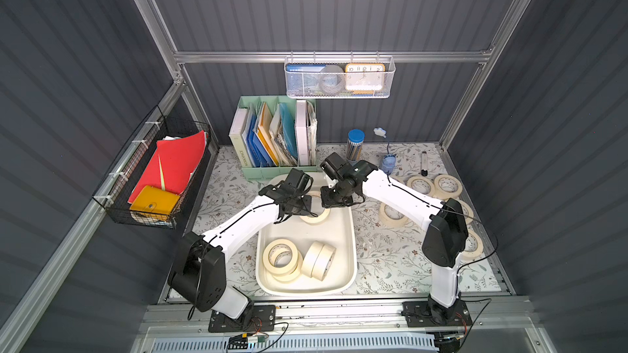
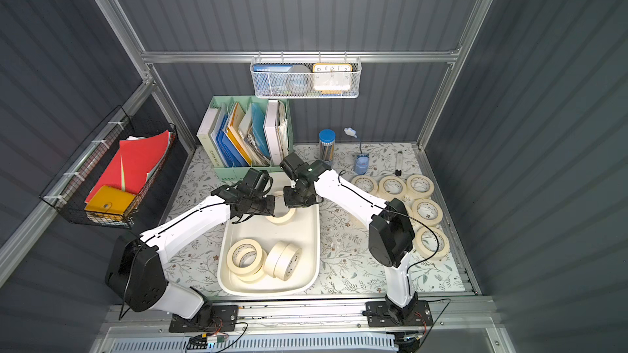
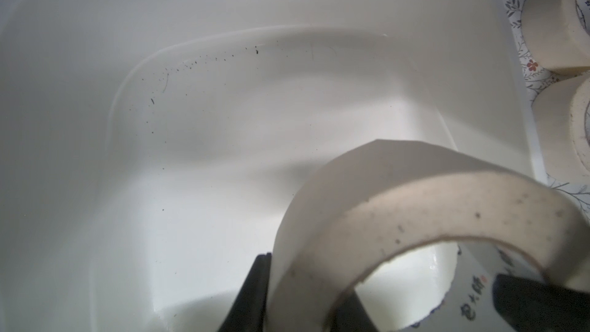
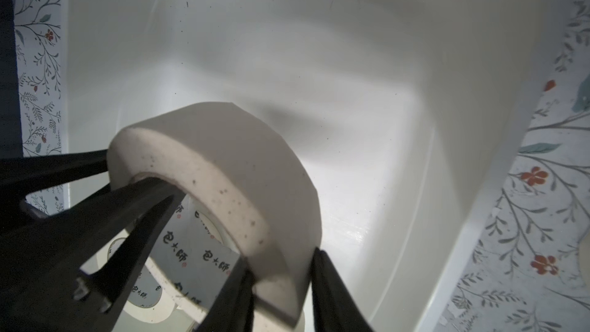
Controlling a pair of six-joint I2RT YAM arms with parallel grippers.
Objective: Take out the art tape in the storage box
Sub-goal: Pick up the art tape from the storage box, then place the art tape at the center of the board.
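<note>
Storage box [image 1: 341, 232], far end: 1 art tape roll [image 4: 255, 154], L claw [image 3: 303, 292] & R claw [image 4: 282, 279] both clamping it.

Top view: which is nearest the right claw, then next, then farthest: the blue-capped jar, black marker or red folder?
Measured from the right claw, gripping a tape roll:
1. Blue-capped jar, just behind it.
2. Black marker, farther back on the right.
3. Red folder, in the wire basket on the left wall.

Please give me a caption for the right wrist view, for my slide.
Over the storage box, left gripper and right gripper both pinch one art tape roll; another roll lies below.
</note>
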